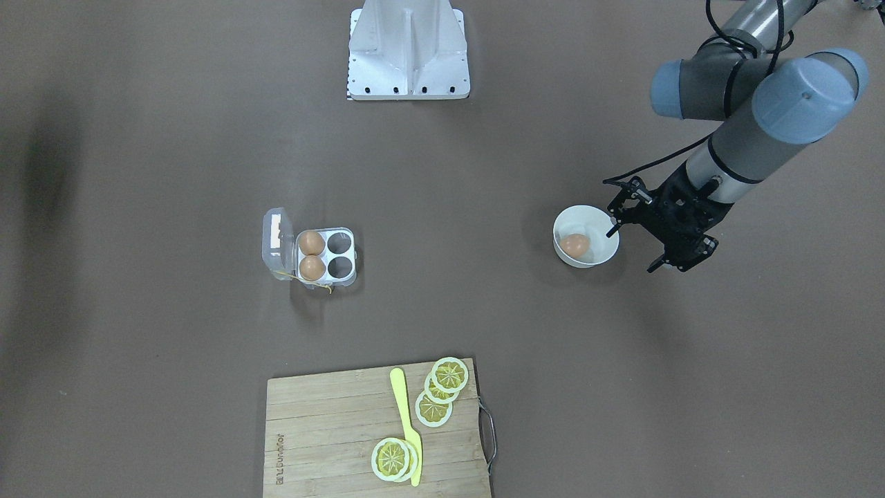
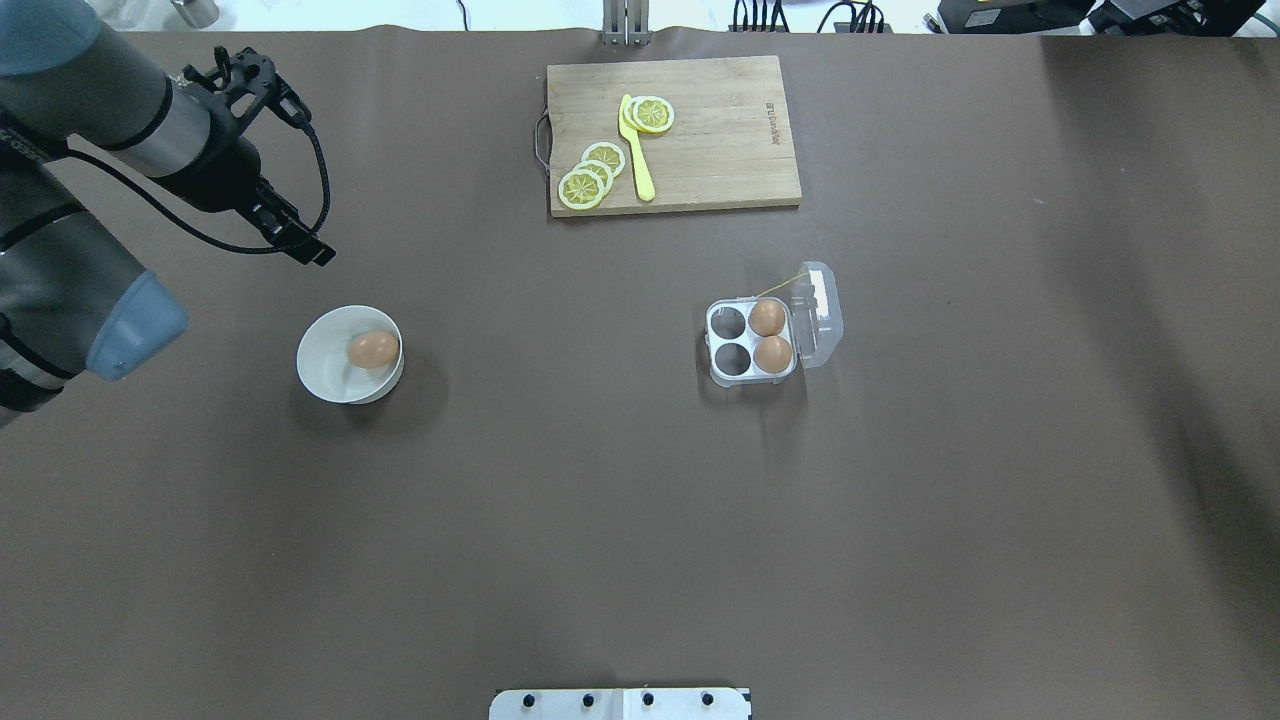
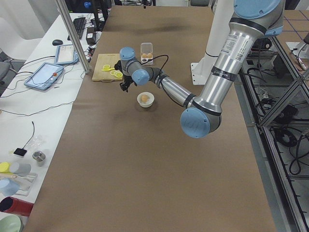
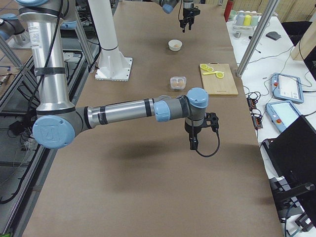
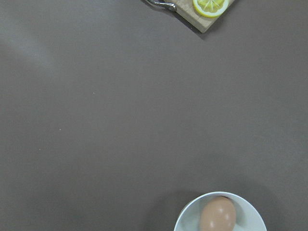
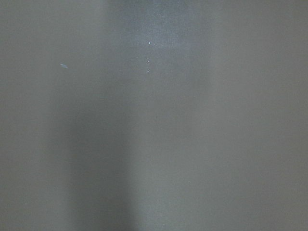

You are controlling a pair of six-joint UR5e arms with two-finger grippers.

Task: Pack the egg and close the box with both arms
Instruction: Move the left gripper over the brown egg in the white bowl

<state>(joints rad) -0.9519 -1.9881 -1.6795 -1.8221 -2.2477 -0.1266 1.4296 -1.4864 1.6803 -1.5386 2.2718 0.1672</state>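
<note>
Lying in the white bowl (image 2: 312,378) on the robot's left half of the table (image 2: 640,520), the egg (image 2: 373,350) is seen untouched & well apart from the box (image 2: 749,337), which is set near mid-table w/ its clear lid (image 2: 820,315) swung open on the side away from the bowl. Two other brown eggs (image 2: 767,318) are seated in the 2 cells next to the lid; the 2 empty cells (image 2: 727,321) are on the bowl side. The left gripper (image 1: 630,250) is held above the table near the bowl, jaws spread wide, nothing gripped; in the left wrist view only part of the bowl & the egg are caught at the lower edge. The left arm (image 2: 60,270) is seen at the overhead view's left. The right gripper (image 4: 193,144) is shown only in the exterior right view, pointed down over the table on the right arm (image 4: 118,111), its jaws wide open. A wooden cutting board (image 2: 720,150) w/ lemon slices (image 2: 582,188) & a yellow knife (image 2: 638,160) is set at the far edge, opp. the robot
</note>
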